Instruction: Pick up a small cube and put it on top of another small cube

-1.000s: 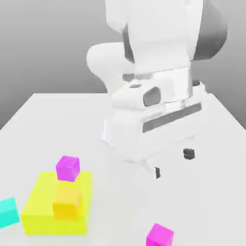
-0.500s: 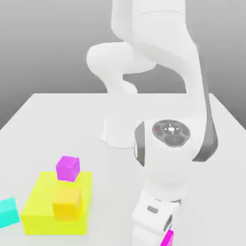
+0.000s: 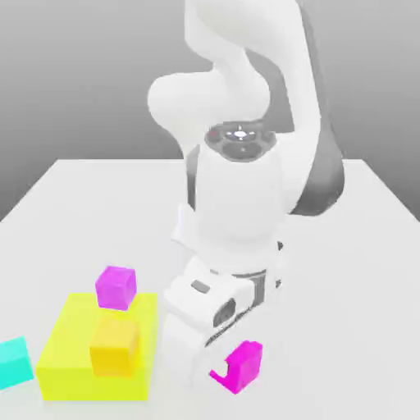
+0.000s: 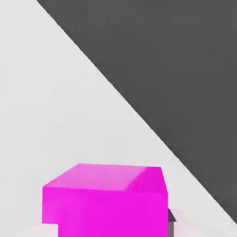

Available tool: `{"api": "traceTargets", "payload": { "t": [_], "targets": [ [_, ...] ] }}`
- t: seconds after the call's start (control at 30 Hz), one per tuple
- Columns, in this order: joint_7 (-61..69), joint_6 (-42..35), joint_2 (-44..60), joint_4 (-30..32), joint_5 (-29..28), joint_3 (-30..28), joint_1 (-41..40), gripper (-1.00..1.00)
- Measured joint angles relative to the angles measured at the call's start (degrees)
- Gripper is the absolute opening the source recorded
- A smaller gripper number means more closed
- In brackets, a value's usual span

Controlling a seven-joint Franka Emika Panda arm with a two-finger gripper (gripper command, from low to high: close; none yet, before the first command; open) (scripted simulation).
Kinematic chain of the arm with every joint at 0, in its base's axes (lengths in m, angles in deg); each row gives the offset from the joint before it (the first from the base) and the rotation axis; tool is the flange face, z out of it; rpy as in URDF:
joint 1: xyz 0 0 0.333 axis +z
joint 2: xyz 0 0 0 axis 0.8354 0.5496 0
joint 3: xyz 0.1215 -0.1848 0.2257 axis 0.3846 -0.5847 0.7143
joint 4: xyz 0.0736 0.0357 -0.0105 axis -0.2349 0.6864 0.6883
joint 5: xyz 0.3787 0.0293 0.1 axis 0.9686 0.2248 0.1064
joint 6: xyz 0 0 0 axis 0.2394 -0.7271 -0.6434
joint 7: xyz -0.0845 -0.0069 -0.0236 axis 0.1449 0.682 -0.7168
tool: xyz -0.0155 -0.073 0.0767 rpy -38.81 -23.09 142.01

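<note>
1. Tool (image 4: pixel 113 229) closed on the magenta cube (image 3: pixel 246 365), gripping it between its fingers, near the yellow block on the exterior view's right side.
2. Pale bench (image 3: pixel 369 328): its far edge runs behind the arm's base; open room spreads on the exterior view's right. In the hand view, a diagonal edge meets dark grey beyond.
3. Robot arm (image 3: pixel 238 189) bends forward and down, hand tilted.
4. Yellow block (image 3: pixel 70 349) carries the purple cube (image 3: pixel 116 287) toward its far edge and the orange cube (image 3: pixel 115 349) toward its near edge.
5. Cyan cube (image 3: pixel 12 363) sits just beside the block.
</note>
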Motion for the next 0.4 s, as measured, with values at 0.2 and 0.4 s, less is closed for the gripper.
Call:
{"api": "traceTargets", "payload": {
  "t": [0.2, 0.4],
  "targets": [
    [-8.5, -5.1, -7.9, 2.5, -3.9, -3.5, -10.1, -1.00],
    [-6.7, 1.8, -2.2, 4.0, -0.8, -3.1, -9.3, 1.00]
  ]
}}
